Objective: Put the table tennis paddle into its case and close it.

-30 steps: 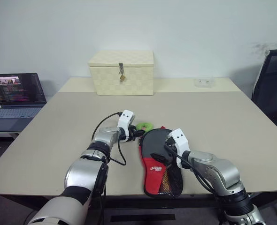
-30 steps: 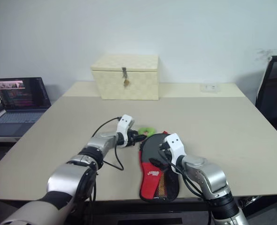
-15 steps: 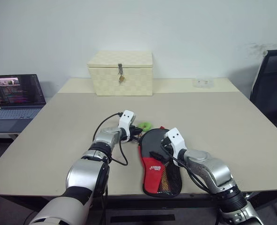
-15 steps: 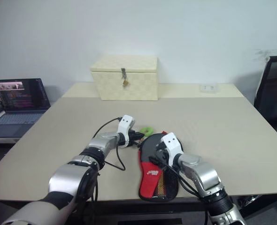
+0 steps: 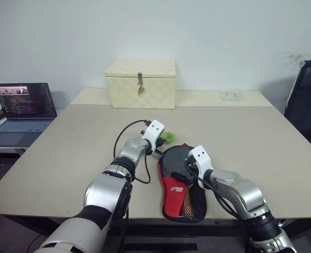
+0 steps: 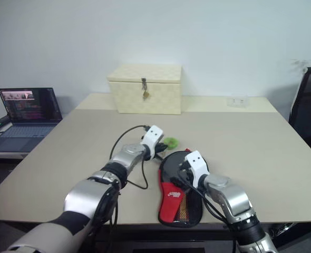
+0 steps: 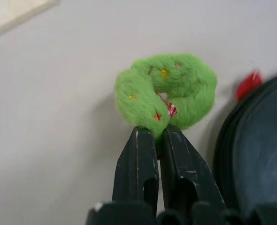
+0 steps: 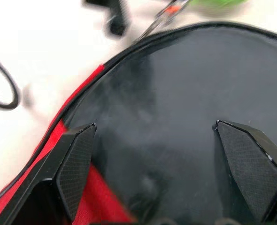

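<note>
I see a cream box (image 5: 140,83) at the counter's (image 5: 66,153) far edge, a lit laptop (image 5: 19,112) off to the left, and a dark chair (image 5: 307,95) on the right.

Beige table (image 5: 66,147) against plain white wall (image 5: 197,31); black chair (image 5: 305,89) at right, laptop (image 5: 18,113) at left

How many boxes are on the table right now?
1. The cream box with a latch stands at the table's far edge, beyond the case. No other box is seen.
</note>
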`<state>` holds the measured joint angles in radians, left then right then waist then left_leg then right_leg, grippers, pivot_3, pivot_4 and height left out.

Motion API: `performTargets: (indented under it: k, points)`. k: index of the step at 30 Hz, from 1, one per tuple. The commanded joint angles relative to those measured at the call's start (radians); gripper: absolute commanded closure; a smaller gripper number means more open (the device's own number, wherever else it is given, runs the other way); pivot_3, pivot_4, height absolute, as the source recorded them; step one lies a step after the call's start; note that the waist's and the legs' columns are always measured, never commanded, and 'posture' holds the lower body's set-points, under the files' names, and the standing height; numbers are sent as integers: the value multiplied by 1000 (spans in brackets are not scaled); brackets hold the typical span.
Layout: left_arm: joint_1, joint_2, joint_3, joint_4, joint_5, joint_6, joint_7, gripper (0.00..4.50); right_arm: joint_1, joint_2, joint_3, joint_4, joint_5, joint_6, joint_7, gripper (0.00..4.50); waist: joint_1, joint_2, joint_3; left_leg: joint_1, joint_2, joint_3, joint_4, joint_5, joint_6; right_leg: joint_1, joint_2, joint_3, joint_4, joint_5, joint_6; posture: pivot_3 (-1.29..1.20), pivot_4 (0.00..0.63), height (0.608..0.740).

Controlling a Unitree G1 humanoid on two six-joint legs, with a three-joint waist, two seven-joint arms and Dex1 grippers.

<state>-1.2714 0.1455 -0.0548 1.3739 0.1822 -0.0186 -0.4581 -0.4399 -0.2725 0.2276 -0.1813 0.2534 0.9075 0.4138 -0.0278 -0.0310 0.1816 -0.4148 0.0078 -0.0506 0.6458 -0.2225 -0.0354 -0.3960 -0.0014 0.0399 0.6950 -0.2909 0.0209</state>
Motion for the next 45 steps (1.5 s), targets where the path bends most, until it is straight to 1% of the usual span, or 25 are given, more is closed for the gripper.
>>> performTargets:
  k: [1,2,3,5,10,14,16,23,28,36,40,45]
  points:
    - [-62,-24,-26,-13,50,-56,39,4483,86,-30,49,34,-3,104,12,0,-1,0,-1,1,0,0,0,0,0,0,0,0,0,0,0,0,150,740]
    - [-67,-31,-40,-12,68,-66,43,4483,96,-34,49,25,-2,108,11,0,-2,0,-1,2,0,0,0,0,0,2,0,0,0,0,1,0,150,740]
    - [-72,-39,-59,-11,92,-81,48,4483,107,-37,48,17,-2,112,8,0,-2,0,-1,4,0,0,-1,0,0,4,0,0,-1,-2,4,0,150,740]
    - [-78,-52,-81,-9,121,-99,59,4483,121,-39,44,1,-1,120,2,0,-2,-1,-1,9,0,0,-2,0,0,9,1,0,-3,-3,5,0,150,740]
    - [-80,-77,-152,-6,207,-164,75,4483,149,-37,44,-24,0,130,-7,0,-1,-1,-1,13,0,0,-2,0,0,14,1,0,-6,-3,5,0,150,740]
    - [-72,-98,-286,-4,339,-268,79,4483,181,-35,52,-54,5,142,-13,0,0,-1,-2,13,0,-1,-3,0,0,16,1,-1,-9,-3,5,0,150,740]
    - [-70,-109,-332,-2,381,-304,90,4483,195,-34,55,-66,7,147,-17,0,0,-1,-3,14,0,-1,-5,0,0,17,1,-1,-12,-2,6,0,150,740]
    - [-80,-126,-392,5,448,-343,146,4483,214,-32,61,-83,8,150,-23,0,1,-2,-5,14,0,-1,-5,-1,0,18,0,-1,-14,-2,7,0,150,740]
    - [-96,-134,-377,7,442,-321,190,4483,224,-28,67,-92,9,153,-30,0,2,-3,-5,13,1,-1,-5,-1,0,18,0,-1,-14,-2,7,0,150,740]
    - [-109,-104,-245,12,350,-165,281,4483,234,-29,68,-105,10,155,-36,0,1,-3,-5,14,1,-1,-5,-1,0,18,0,-1,-14,-2,7,0,150,740]
    - [-104,-109,-242,13,358,-138,295,4483,241,-29,74,-116,8,157,-38,0,1,-4,-5,14,1,-1,-6,-1,0,18,0,-1,-14,-2,7,0,150,740]
    - [-112,-138,-233,11,351,-127,315,4483,259,-30,82,-138,6,163,-45,0,1,-4,-6,14,1,-1,-6,-1,0,18,0,-1,-14,-2,7,0,150,740]
